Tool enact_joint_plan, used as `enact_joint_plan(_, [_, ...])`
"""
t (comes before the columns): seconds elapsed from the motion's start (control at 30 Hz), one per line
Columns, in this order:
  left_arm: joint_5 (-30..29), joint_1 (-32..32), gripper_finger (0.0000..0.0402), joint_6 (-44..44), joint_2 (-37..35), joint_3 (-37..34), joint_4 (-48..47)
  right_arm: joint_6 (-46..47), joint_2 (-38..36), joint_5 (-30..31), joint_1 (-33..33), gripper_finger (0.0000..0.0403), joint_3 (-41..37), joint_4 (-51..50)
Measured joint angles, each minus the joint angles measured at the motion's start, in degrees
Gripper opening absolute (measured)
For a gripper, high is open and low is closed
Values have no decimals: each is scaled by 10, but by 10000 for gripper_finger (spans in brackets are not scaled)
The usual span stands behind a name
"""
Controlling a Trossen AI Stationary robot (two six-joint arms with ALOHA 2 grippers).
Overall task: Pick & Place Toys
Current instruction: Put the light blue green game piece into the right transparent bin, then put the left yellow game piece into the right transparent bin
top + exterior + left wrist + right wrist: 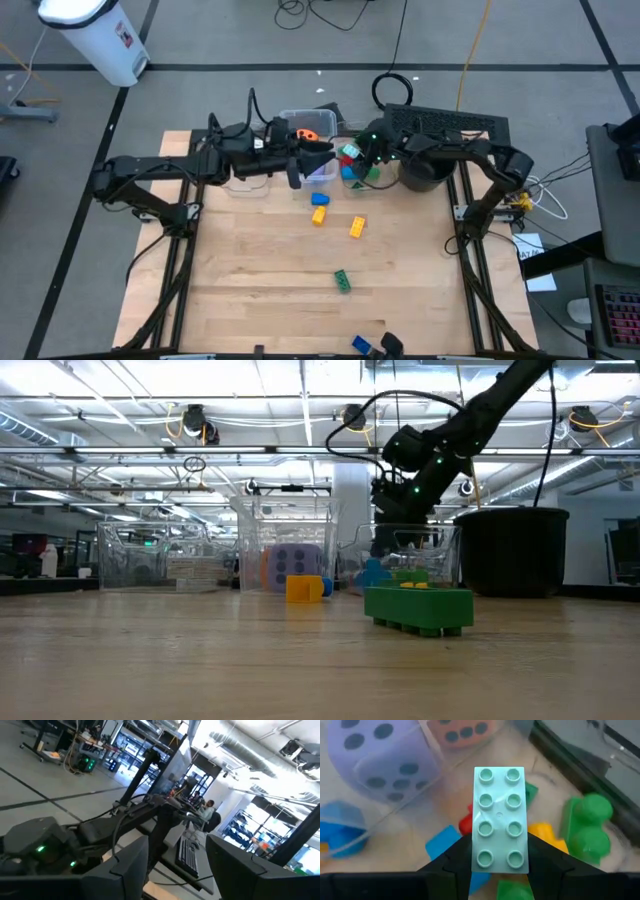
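right wrist view shows you the right gripper [500, 862] clamped on a pale green brick [499, 817], held above a clear bin [372, 172] of bricks beside the purple die [380, 760], while the left gripper [177, 870] hangs with fingers apart.

Grey floor [250, 30] with dark seams surrounds the wooden tabletop [300, 270]. A white bin [100, 35] stands on it. Overhead: exposed ducts [240, 742] and ceiling light strips [250, 405].
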Motion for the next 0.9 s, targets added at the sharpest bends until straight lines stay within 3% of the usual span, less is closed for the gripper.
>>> enact_joint_plan(0.43, [18,0,173,0,2,0,-4,6,52,4,-3,141,34,-33])
enact_joint_plan(0.9, [36,-1,187,20,2,0,-19,23,35,2,-4,213,34,-46])
